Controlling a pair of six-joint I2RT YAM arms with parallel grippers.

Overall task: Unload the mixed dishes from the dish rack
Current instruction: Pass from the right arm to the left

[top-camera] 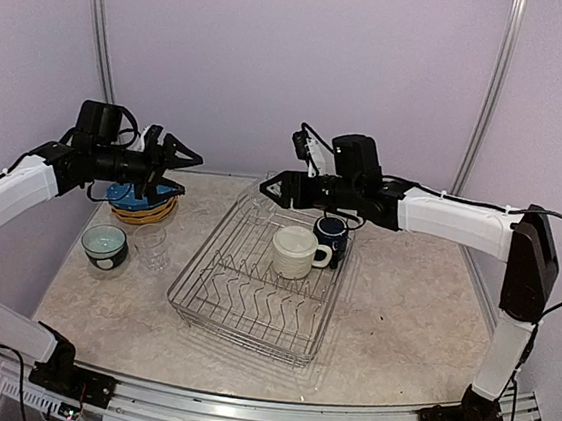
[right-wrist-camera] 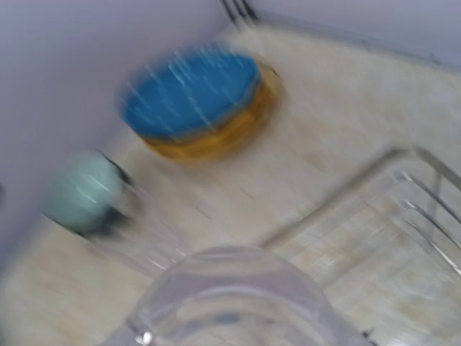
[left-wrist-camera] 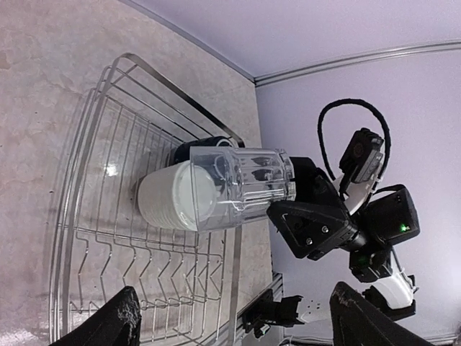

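Note:
The silver wire dish rack sits mid-table and holds a cream mug and a dark navy mug. My right gripper is shut on a clear glass tumbler and holds it on its side above the rack's far left corner. The tumbler fills the bottom of the blurred right wrist view. My left gripper is open and empty, raised above the stack of blue and mustard plates. Its fingers frame the rack. A teal-and-black bowl and a second tumbler stand left of the rack.
The plates and bowl crowd the table's left side near the wall. The lilac back wall stands close behind the rack. The two grippers face each other, a short gap between them.

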